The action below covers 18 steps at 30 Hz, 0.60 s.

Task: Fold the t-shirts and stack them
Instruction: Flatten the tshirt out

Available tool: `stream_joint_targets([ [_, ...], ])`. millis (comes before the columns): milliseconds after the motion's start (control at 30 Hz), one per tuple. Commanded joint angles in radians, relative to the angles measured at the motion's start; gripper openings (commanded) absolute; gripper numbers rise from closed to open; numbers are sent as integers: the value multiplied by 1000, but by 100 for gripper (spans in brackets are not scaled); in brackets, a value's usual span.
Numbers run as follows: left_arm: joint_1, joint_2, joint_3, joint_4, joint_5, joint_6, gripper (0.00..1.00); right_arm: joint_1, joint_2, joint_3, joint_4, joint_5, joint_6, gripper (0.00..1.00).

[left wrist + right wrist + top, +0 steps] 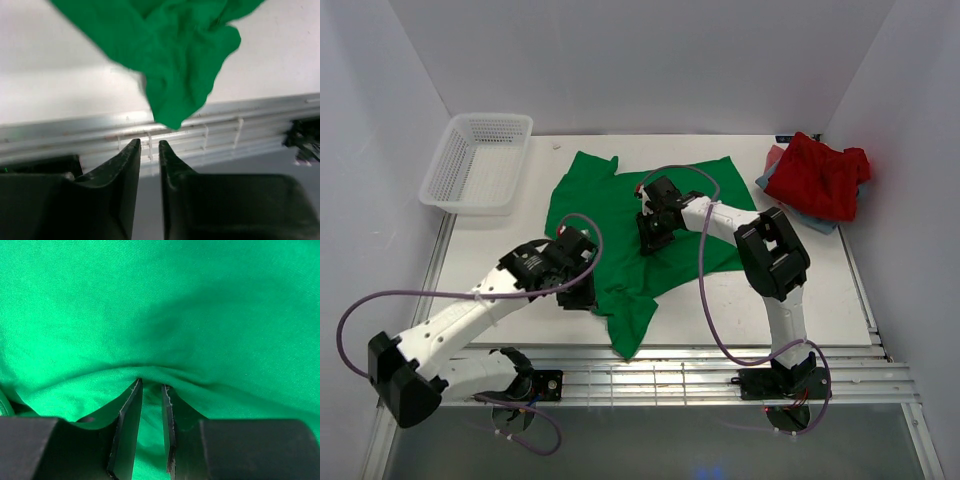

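A bright green t-shirt lies crumpled in the middle of the table, one end reaching the front edge. My right gripper is down on its middle. In the right wrist view the jaws are nearly together on a raised fold of green cloth. My left gripper is by the shirt's left edge. In the left wrist view its jaws are almost shut with nothing between them, and the green shirt's end lies beyond the tips. A red t-shirt lies bunched on a blue-grey one at the back right.
A white mesh basket stands at the back left corner. White walls close in the table on three sides. A slotted metal rail runs along the front edge; it also shows in the left wrist view.
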Motion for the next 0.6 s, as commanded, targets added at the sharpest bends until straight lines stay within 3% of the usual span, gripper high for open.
stream_joint_targets([
  [0, -4, 162, 26, 221, -122, 75, 30, -1, 26, -52, -33, 53, -13, 29],
  [67, -5, 222, 49, 325, -156, 96, 22, -1, 16, -60, -34, 58, -15, 29],
  [267, -4, 377, 51, 459, -216, 185, 18, -1, 6, -72, -28, 59, -17, 29],
  [567, -4, 402, -93, 582, -271, 224, 16, -1, 9, -83, -5, 44, -4, 29],
])
